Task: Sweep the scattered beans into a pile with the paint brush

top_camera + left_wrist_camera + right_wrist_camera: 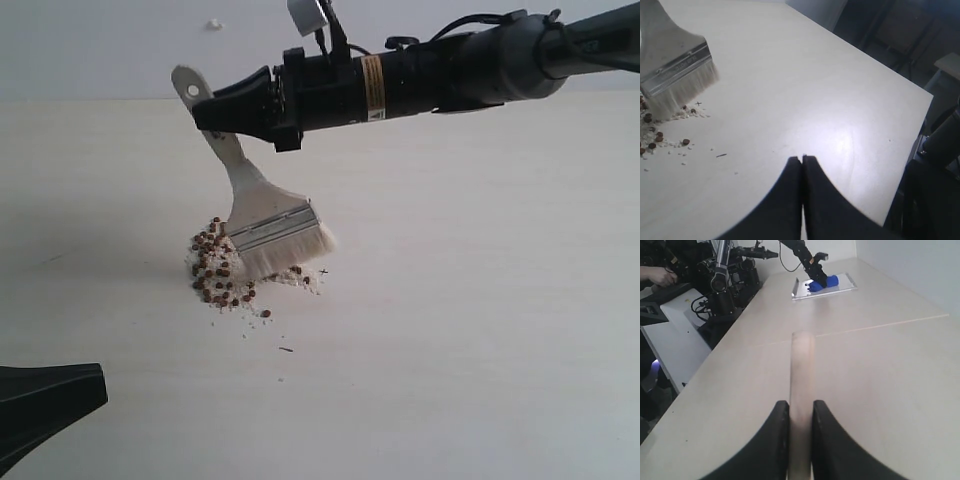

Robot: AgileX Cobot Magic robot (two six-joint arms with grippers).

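Note:
The paint brush [262, 215] is held tilted above the table, its white bristles [288, 253] over the right side of the pile [222, 272] of reddish-brown beans and pale crumbs. My right gripper [215, 112] reaches in from the right and is shut on the cream handle [801, 375] near its upper end. A few beans [265, 313] lie just off the pile's near edge. The left wrist view shows the ferrule and bristles [682, 86] over beans [655, 137]. My left gripper [802, 158] is shut with nothing in it, low at the near left, away from the pile.
A small dark sliver [287, 349] lies on the table in front of the pile. The pale table [480, 320] stretches all around. The right wrist view shows a far tray [825, 286] with a blue object and other arms behind.

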